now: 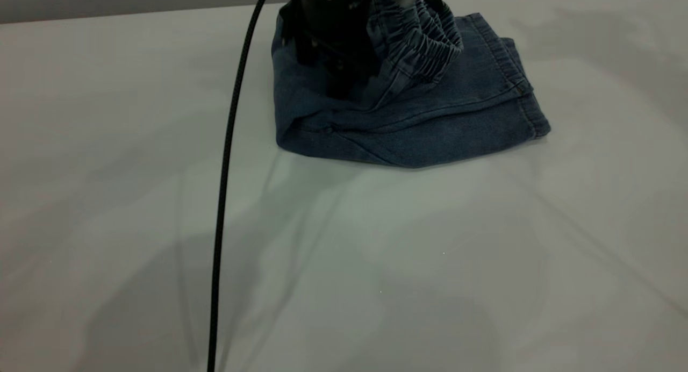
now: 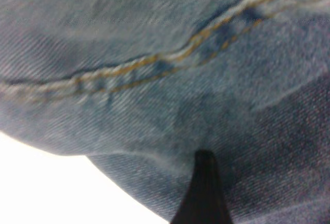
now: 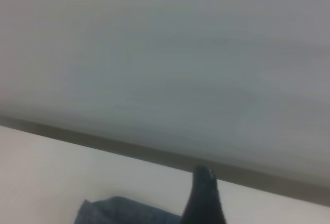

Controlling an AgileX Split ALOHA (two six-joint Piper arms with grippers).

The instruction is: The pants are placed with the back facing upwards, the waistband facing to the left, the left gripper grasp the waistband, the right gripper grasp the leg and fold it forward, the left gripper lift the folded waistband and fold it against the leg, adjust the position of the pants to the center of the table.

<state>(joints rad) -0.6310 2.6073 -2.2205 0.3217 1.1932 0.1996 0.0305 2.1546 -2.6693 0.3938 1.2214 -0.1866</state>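
From outside, the short faded blue denim pants [image 1: 408, 119] lie folded near the far edge of the plain pale grey table [image 1: 376, 264]. My matte black left gripper [image 1: 336, 44] sits on their far part, the gathered elastic denim waistband [image 1: 430, 44] bunched up beside it. A thin black cable [image 1: 226, 173] crosses the near table.

At my left wrist, stitched denim fills most of the view; one dark fingertip [image 2: 203, 193] touches it. Whether I pinch, I cannot tell.

At my right wrist, my matte black right gripper [image 3: 203, 198] hangs above the table, denim below; its spread I cannot tell.
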